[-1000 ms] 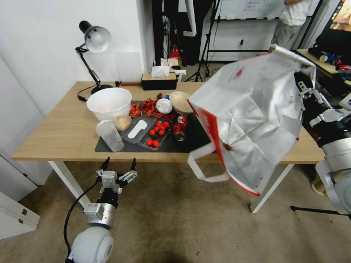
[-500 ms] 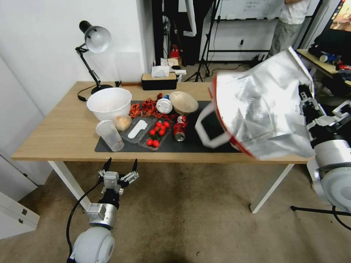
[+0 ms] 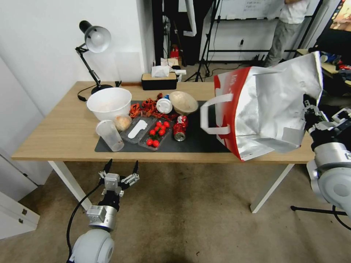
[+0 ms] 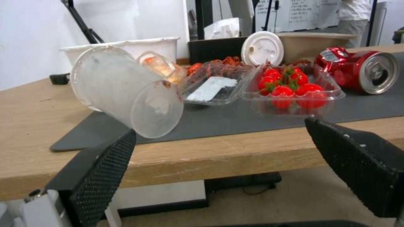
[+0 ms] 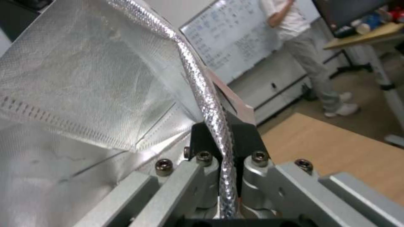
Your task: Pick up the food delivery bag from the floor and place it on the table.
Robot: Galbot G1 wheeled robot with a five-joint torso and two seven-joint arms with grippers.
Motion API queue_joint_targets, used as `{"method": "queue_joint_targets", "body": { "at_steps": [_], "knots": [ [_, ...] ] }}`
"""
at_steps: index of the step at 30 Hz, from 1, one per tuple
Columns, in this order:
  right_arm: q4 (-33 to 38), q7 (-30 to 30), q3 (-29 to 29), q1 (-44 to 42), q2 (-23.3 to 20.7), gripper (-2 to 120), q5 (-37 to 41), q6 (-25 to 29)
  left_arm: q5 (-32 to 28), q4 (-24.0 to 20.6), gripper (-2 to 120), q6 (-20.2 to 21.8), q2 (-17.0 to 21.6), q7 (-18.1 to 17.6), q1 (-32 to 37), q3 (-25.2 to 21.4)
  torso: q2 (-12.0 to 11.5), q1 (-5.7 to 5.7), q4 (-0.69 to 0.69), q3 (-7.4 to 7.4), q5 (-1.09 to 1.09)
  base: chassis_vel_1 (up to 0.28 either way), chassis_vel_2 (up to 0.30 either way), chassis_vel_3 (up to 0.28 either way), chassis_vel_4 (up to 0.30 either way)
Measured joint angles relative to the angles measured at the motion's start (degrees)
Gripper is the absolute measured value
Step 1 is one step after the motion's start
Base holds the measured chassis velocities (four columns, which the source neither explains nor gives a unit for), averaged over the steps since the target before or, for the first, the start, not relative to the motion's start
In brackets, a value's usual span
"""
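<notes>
The food delivery bag (image 3: 270,109), silver foil with a red side and a white loop handle, hangs tilted over the right end of the table (image 3: 55,128). Its lower corner is at the table's front edge; I cannot tell whether it touches. My right gripper (image 3: 309,109) is at the bag's right side, shut on the bag's foil rim (image 5: 210,104), which runs between the black fingers (image 5: 246,138). My left gripper (image 3: 121,166) stands open and empty at about table height, in front of the table's left half; its pads (image 4: 97,170) frame the table edge.
A dark grey mat (image 3: 197,140) holds a white bowl (image 3: 109,103), a tipped clear cup (image 3: 109,135), a tray of cherry tomatoes (image 3: 156,133), a red can (image 3: 180,128) and a tan bowl (image 3: 184,102). A desk lamp (image 3: 94,40) and tissue box (image 3: 159,81) stand behind.
The right gripper has swung the bag from in front of the table's edge down over its right end, turning the red side and handle leftward. The left arm has barely moved.
</notes>
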Motion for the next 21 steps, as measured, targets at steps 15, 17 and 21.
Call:
{"method": "queue_joint_targets", "body": {
  "at_steps": [15, 17, 21],
  "knots": [
    [-0.1, 12.1, -1.1, 5.8, -0.2, 0, 0.7, -12.4, 1.8, 0.3, 100, -0.6, 0.2, 0.4, 1.2, 1.4, 0.0, 0.0, 0.02, 0.0, 0.01, 0.0, 0.0, 0.0, 0.0],
    [-0.2, 12.6, -1.3, 6.5, -0.2, 0, 1.0, -12.5, 1.9, 0.3, 100, -0.6, 0.2, 0.4, 1.4, 1.4, 0.0, -0.01, 0.02, 0.0, 0.0, 0.0, 0.0, 0.0, 0.0],
    [-0.7, 12.7, -1.8, 7.4, -0.3, 0, 1.3, -12.6, 2.2, 0.3, 100, -0.6, 0.1, 0.4, 1.8, 1.5, 0.0, -0.01, 0.02, 0.0, 0.0, 0.0, 0.0, 0.0, 0.0]
  ]
}}
